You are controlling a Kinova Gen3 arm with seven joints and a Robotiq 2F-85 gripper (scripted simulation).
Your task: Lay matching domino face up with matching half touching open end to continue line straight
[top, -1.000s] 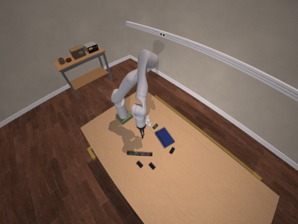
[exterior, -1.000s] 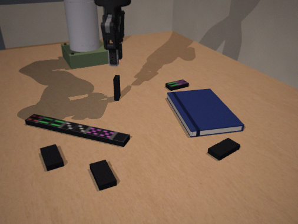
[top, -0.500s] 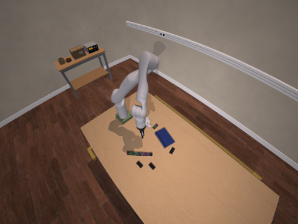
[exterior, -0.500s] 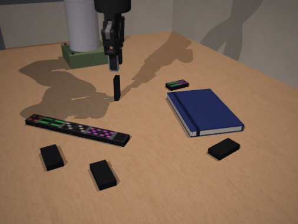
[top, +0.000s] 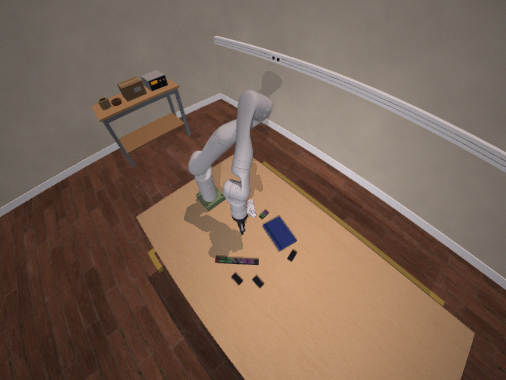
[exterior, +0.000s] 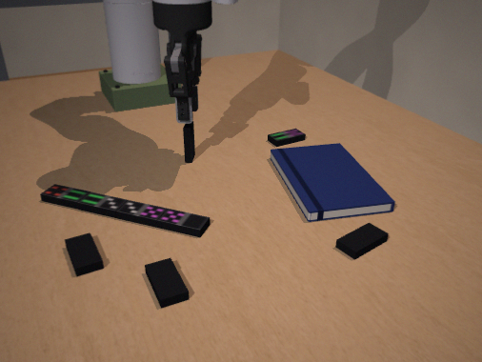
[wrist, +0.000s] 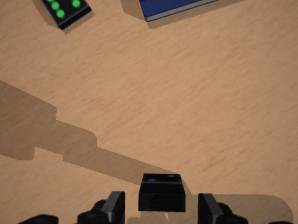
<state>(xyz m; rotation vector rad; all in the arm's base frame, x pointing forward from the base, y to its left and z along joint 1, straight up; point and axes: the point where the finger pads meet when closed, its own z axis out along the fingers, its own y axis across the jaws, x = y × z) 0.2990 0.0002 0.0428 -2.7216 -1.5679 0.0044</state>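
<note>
Fingers [top: 242, 231] [exterior: 186, 119] half open, empty, above the upright domino [exterior: 189, 143] [wrist: 161, 196], upper centre of the exterior view; descend straight, astride it.

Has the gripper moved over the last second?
Yes, downward. In the exterior view the gripper hung above the upright domino; now its fingertips reach the top of that still-standing domino.
</note>
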